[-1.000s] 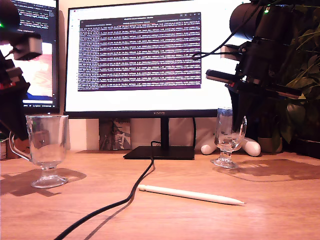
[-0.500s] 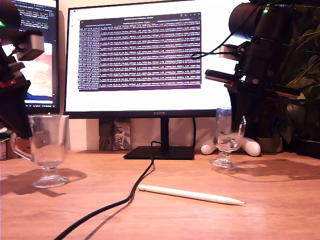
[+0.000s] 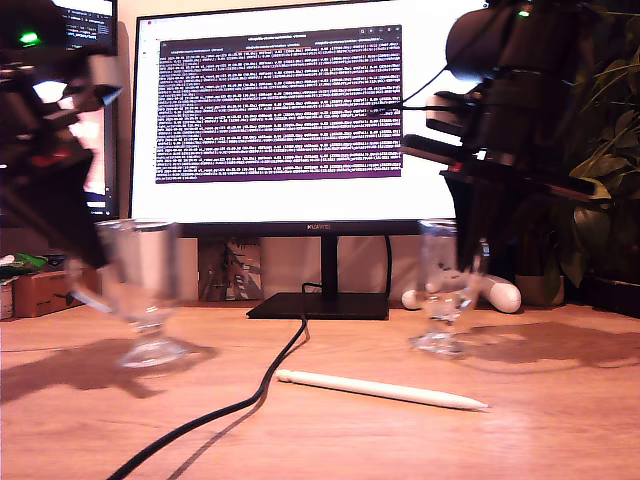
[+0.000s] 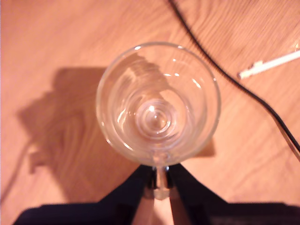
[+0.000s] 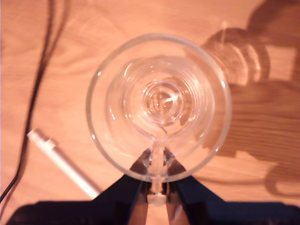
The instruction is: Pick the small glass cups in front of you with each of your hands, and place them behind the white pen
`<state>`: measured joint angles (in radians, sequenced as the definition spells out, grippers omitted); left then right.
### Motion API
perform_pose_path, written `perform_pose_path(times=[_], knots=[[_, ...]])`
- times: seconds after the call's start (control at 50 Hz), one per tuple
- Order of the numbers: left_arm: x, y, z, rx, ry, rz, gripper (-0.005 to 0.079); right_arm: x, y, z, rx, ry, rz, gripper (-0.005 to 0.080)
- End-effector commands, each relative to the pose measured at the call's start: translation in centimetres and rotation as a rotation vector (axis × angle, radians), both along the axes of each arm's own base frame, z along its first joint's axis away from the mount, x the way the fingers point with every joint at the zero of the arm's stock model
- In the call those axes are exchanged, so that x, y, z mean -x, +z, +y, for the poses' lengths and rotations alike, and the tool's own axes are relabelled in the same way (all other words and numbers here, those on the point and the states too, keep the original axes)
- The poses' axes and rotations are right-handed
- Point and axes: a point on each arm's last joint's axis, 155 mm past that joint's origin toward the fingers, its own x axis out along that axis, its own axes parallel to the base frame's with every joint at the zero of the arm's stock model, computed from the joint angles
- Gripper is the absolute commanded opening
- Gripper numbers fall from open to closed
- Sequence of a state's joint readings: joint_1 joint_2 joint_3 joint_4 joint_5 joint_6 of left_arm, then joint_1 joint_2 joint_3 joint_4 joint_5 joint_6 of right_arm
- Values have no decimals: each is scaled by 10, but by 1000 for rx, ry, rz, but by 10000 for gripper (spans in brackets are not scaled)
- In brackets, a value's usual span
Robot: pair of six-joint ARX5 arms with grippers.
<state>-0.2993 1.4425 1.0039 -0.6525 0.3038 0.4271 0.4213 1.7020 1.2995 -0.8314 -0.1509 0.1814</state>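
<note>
Two small glass cups are held by their handles. My first gripper [image 4: 159, 182] is shut on the handle of one glass cup [image 4: 158, 104], which looks blurred at the exterior view's left [image 3: 143, 285], its foot close to the wooden table [image 3: 560, 420]. My second gripper [image 5: 157, 190] is shut on the handle of the other glass cup [image 5: 158, 105], which stands at the exterior view's right [image 3: 444, 290]. The white pen [image 3: 380, 390] lies on the table nearer the camera, between the two cups. It also shows in the first wrist view [image 4: 269, 64] and in the second wrist view [image 5: 63, 161].
A black cable [image 3: 250, 395] runs from the monitor stand [image 3: 318, 305] toward the camera, between the first cup and the pen. A large monitor [image 3: 280, 115] stands behind, a second screen [image 3: 90, 20] at the exterior view's left, and a plant [image 3: 605, 180] and a white object [image 3: 503, 293] at its right.
Both arms have carried their cups inward. The cup at the exterior view's left has moved right and is blurred. The other has shifted slightly left and nearer the camera.
</note>
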Motion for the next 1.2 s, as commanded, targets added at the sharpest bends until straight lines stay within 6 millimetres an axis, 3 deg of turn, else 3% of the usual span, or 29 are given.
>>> perform_pose_path(times=[0.0, 0.34, 0.76, 1.18], knots=[[-3, -1, -5, 1, -10, -20, -24, 2, 11, 8, -17, 24, -24, -11], [-14, 9, -21, 12, -35, -99, -24, 24, 21, 2, 2, 38, 16, -11], [-30, 34, -32, 38, -22, -176, -23, 51, 18, 26, 22, 117, 55, -11], [-36, 49, -38, 59, -16, -203, -23, 56, 13, 9, 105, 95, 74, -11]])
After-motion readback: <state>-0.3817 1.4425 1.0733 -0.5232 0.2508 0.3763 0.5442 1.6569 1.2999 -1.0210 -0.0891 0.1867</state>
